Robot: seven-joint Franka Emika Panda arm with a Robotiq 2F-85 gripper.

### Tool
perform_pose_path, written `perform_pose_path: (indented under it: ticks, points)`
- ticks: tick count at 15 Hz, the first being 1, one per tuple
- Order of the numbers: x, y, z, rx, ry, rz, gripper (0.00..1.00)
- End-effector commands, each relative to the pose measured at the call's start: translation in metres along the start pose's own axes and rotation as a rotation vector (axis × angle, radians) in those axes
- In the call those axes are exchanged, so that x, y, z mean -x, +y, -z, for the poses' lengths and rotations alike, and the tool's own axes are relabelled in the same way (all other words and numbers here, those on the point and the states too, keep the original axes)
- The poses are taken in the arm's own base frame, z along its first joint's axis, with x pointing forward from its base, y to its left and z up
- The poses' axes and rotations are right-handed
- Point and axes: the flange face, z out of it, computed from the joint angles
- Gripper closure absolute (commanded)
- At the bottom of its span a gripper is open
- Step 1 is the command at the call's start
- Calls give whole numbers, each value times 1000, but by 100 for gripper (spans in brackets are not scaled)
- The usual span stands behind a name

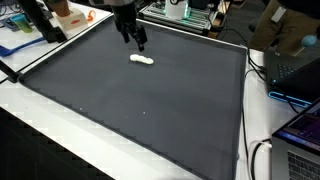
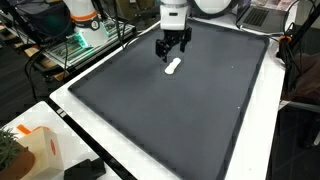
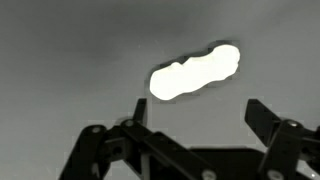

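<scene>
closest in the wrist view, my fingers [image 3: 272,135] stand wide apart, holding nothing. just beyond them a white lump [image 3: 195,72] lies flat on the dark mat [image 1: 150,115] covering the tabletop [image 2: 100,140], near the mat's far edge.

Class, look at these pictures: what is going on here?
A robot arm holds its gripper open just above a small white lumpy object, which lies on a dark mat covering the table. In the wrist view the object sits beyond the fingertips, clear of both. Nothing is held, and the object rests flat on the mat near its far edge.
</scene>
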Motion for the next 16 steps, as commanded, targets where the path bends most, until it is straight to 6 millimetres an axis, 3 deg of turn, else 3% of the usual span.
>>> perform_pose_path:
  ticks: [1,6,10,16]
  points:
    - [35,10,50,9,38,84,0]
    - [80,4,94,9,150,157,0]
    - [101,3,94,10,239,260,0]
    - [138,-3,100,34,303,234,0]
